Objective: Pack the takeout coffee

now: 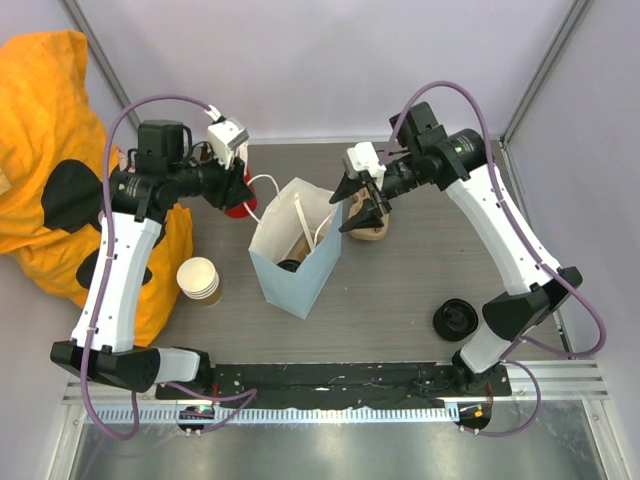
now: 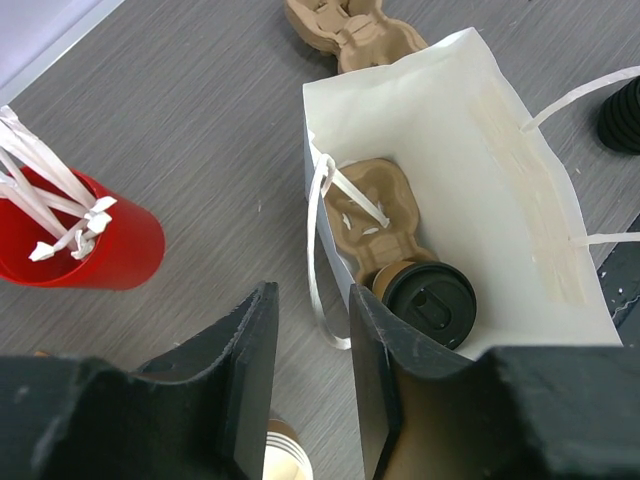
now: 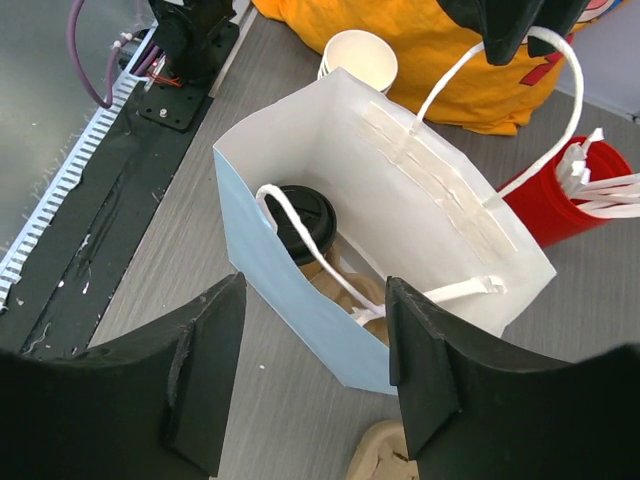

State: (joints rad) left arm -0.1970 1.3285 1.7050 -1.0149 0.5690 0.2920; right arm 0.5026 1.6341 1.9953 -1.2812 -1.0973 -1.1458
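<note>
Coffee (image 2: 392, 280), likely light and crushable, best gripped below lid (image 3: 300, 215), is sitting in bag (image 3: 280, 300); left gripper (image 2: 312, 300) narrow, right gripper (image 3: 315, 290) wide, neither gripping.

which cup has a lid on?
The takeout coffee, black-lidded, standing inside the pale blue bag. The stacked paper cups left of the bag are lidless, and the red cup is open, holding white stirrers.

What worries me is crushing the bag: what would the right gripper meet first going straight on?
Probably the paper bag, its near blue wall or white handle; depth is unclear.
</note>
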